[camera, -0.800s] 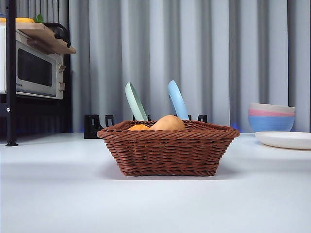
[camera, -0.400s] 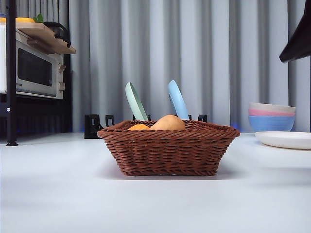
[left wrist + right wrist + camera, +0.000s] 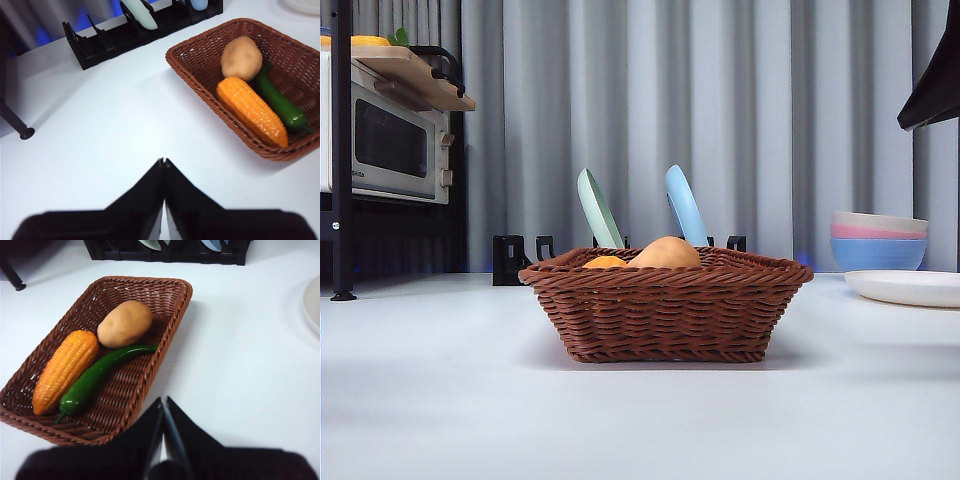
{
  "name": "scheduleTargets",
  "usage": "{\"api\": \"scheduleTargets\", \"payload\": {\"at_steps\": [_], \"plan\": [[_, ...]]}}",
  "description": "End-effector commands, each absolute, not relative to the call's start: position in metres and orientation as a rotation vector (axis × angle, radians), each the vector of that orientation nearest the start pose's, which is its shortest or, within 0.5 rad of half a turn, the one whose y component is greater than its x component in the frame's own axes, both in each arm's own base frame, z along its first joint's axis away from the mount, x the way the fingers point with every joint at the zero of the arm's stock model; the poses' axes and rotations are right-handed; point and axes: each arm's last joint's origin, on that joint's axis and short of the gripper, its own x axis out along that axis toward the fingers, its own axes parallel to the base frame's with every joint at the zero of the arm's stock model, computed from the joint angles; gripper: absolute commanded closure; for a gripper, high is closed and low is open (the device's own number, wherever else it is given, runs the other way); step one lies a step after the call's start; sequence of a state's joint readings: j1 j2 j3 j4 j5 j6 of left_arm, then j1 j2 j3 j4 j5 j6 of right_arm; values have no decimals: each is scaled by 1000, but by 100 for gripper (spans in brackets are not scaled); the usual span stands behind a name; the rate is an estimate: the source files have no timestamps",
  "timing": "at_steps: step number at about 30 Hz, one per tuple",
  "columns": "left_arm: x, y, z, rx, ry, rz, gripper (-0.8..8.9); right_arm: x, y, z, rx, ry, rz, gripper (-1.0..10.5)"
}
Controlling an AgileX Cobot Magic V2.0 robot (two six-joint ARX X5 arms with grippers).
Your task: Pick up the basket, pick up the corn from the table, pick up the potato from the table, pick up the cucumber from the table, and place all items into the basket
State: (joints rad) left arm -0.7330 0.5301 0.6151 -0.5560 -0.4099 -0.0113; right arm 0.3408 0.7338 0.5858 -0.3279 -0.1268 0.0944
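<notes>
Front view: we see the basket [image 3: 666, 305] standing on the table [image 3: 440, 400], centred. Only the potato [image 3: 665, 253] and a sliver of the corn [image 3: 606, 263] rise above the braided rim; the cucumber is hidden here. A dark arm tip [image 3: 932, 95] shows at the top right corner. Behind stand a plate rack [image 3: 510, 258], a microwave [image 3: 385, 140] at far left, stacked bowls [image 3: 878, 241] at right.

Left wrist view: the left gripper [image 3: 163, 172] hovers over bare table, jaws pressed together, holding nothing. The basket [image 3: 200, 90] lies to its right, with potato [image 3: 241, 58], corn [image 3: 252, 110] and cucumber [image 3: 280, 103] inside, side by side.

Right wrist view: the right gripper [image 3: 163, 412], jaws closed and empty, hangs just beside the basket's [image 3: 145, 375] near right rim. Corn [image 3: 65, 370] and cucumber [image 3: 97, 376] run lengthwise along the basket; the potato [image 3: 125, 323] sits at the far end.

We judge all three items placed; the right arm is nearer the basket. Only the wrist views confirm the cucumber.
</notes>
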Motion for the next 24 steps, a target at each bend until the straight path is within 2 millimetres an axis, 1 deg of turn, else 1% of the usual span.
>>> {"api": "scheduleTargets", "payload": {"at_steps": [1, 4, 6, 9, 12, 14, 16, 19, 23, 24], "plan": [[93, -68, 274, 239, 401, -308, 816, 151, 57, 259, 51, 501, 430, 945], [92, -67, 272, 262, 416, -307, 816, 151, 57, 259, 51, 500, 430, 945], [90, -60, 275, 241, 385, -279, 816, 151, 57, 259, 51, 501, 430, 945], [93, -52, 280, 156, 292, -230, 816, 151, 57, 259, 51, 501, 430, 945], [100, -41, 274, 65, 162, -173, 816, 151, 57, 259, 51, 500, 430, 945], [104, -34, 262, 33, 107, -142, 816, 151, 57, 259, 51, 501, 430, 945], [106, -28, 247, 23, 99, -141, 816, 151, 57, 259, 51, 500, 430, 945], [106, -21, 220, 19, 140, -145, 816, 151, 57, 259, 51, 500, 430, 945], [105, -13, 186, 18, 195, -84, 816, 151, 57, 259, 51, 500, 430, 945], [105, -12, 180, 17, 202, -73, 816, 151, 57, 259, 51, 500, 430, 945]]}}
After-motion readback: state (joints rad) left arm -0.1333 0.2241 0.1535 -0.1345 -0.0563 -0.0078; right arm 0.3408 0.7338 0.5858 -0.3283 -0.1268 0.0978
